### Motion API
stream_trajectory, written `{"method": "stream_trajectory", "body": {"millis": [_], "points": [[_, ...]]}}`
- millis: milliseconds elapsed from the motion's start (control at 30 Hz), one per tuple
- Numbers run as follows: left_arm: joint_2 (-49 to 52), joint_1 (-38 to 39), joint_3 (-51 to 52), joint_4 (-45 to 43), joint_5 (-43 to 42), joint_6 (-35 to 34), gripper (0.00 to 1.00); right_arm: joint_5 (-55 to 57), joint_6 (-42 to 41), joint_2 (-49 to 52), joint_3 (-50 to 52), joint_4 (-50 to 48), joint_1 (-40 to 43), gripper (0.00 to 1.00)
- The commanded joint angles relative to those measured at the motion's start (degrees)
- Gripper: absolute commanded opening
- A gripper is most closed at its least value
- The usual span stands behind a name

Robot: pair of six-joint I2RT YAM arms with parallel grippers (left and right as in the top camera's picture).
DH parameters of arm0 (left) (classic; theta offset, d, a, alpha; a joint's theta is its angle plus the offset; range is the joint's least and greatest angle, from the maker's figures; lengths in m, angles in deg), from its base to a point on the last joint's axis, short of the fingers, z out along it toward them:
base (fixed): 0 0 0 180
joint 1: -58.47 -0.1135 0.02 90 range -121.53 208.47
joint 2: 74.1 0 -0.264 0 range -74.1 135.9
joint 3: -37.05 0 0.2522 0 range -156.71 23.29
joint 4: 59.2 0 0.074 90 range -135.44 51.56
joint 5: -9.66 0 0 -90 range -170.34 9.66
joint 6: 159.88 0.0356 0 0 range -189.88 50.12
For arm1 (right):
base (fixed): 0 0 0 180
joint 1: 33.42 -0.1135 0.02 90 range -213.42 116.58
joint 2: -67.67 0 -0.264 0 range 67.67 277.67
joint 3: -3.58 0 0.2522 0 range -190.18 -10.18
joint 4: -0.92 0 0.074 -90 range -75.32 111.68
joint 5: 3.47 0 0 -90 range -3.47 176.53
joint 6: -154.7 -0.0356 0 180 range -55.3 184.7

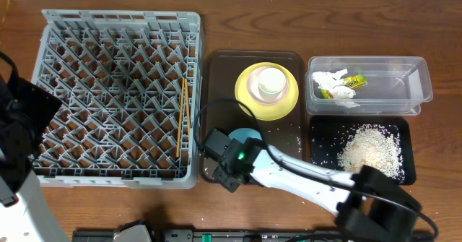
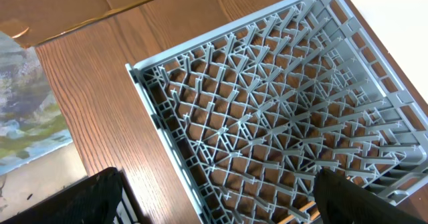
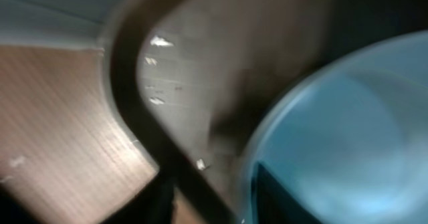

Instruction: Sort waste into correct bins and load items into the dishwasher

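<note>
The right gripper (image 1: 227,153) was low over the near left corner of the brown serving tray (image 1: 216,68), right at the rim of the light blue bowl (image 1: 247,134). The right wrist view was badly blurred: it showed the bowl's rim very close and a dark shape just inside it, but I could not tell whether the jaws had clamped on the rim or stood apart. The right arm reached in from the near right corner of the table, stretched across the front of the black tray (image 1: 317,126) toward the bowl.

The left gripper (image 2: 217,177) was spread wide and held nothing, one dark finger at each lower corner of its wrist view. It hung above the near left part of the grey dish rack (image 1: 50,25), and the left arm stood at the left edge of the table.

Two wooden chopsticks (image 1: 182,115) lay side by side in the rack along its right wall. On the brown tray sat one yellow plate (image 1: 249,101) with one pale cup (image 1: 271,83) on it, and the single blue bowl lay in front of the plate. One clear plastic tub (image 1: 419,72) held one green-and-orange snack wrapper (image 1: 354,80) and the crumpled white napkin (image 1: 333,83). The one black tray carried a heap of white rice-like crumbs (image 1: 369,148).
</note>
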Motion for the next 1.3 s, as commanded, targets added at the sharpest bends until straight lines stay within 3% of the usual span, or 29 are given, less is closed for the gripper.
{"method": "stream_trajectory", "body": {"millis": [0, 267, 333, 467, 633, 700, 800, 1267], "points": [[0.07, -0.35, -0.57, 2.91, 0.2, -0.72, 0.92, 1.01, 1.51, 1.33, -0.35, -0.13, -0.72, 0.13], [0.07, -0.35, -0.57, 2.91, 0.2, -0.72, 0.92, 2.14, 1.57, -4.15, -0.57, 0.09, -0.66, 0.11], [0.07, -0.35, -0.57, 2.91, 0.2, -0.72, 0.93, 2.62, 1.57, -5.97, -0.57, 0.17, -0.63, 0.14], [0.07, -0.35, -0.57, 2.91, 0.2, -0.72, 0.92, 2.84, 1.53, -7.13, -0.55, 0.55, -0.7, 0.31], [0.07, -0.35, -0.57, 2.91, 0.2, -0.72, 0.92, 0.31, 1.55, -5.53, 0.48, 0.87, -0.98, 0.38], [0.07, -0.35, -0.57, 2.91, 0.2, -0.72, 0.93, 0.13, 1.55, -4.24, 0.61, 0.87, -1.27, 0.37], [0.07, -0.35, -0.57, 2.91, 0.2, -0.72, 0.93, 0.66, 1.57, -2.25, 0.61, 1.03, -1.7, 0.21], [0.07, -0.35, -0.57, 2.91, 0.2, -0.72, 0.93, 1.49, 1.57, -2.1, 0.76, 3.39, -1.75, 0.22]]}}
